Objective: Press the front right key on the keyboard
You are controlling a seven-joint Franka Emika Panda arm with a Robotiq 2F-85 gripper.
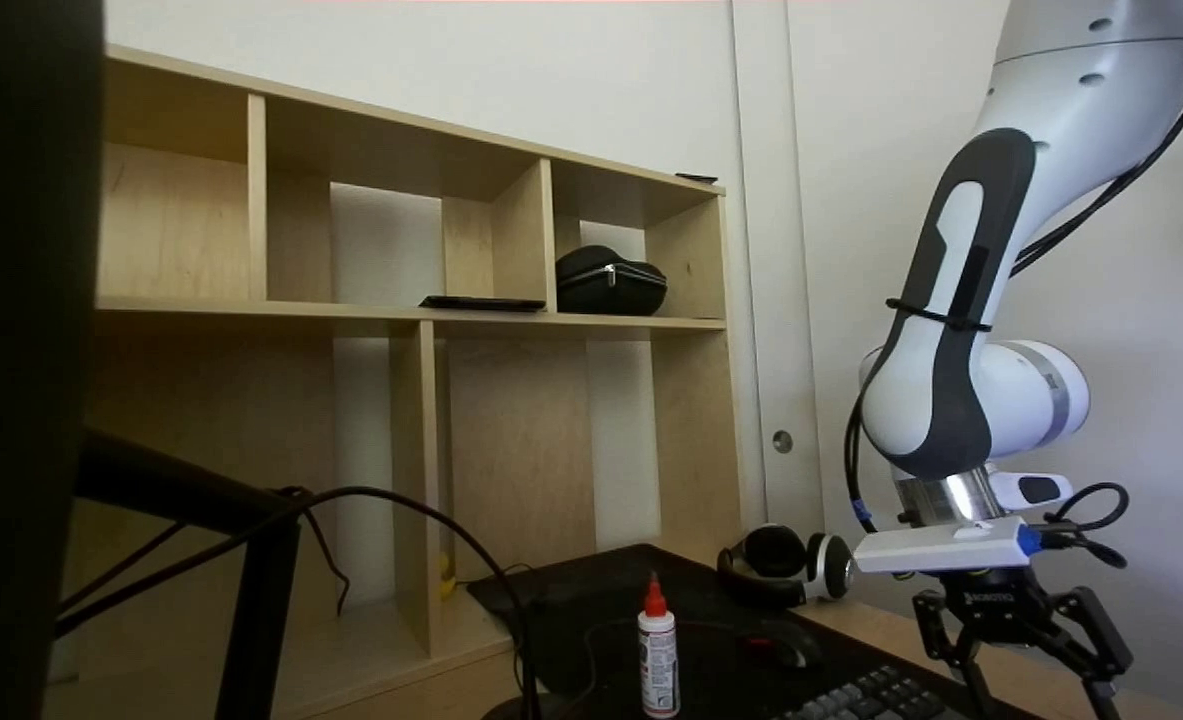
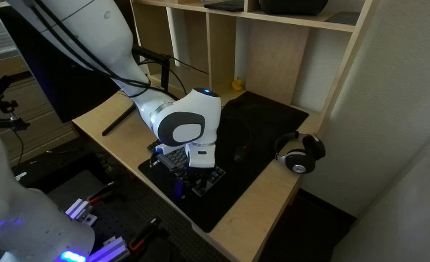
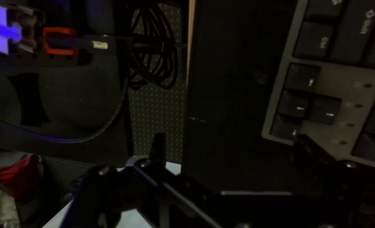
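Keyboard (image 3: 336, 77), flat and dark, lies by a wide-spread black metal claw (image 3: 230, 136). I guess it's there to poke that black corner key (image 3: 283, 126).

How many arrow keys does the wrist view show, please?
4 on the keyboard: top key, middle key and bottom key along its left edge, inner key right of the middle key; others may be hidden.

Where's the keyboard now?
In the wrist view, the keyboard is at the right, cut off by the frame; its arrow keys sit nearest the desk edge, black mat between.
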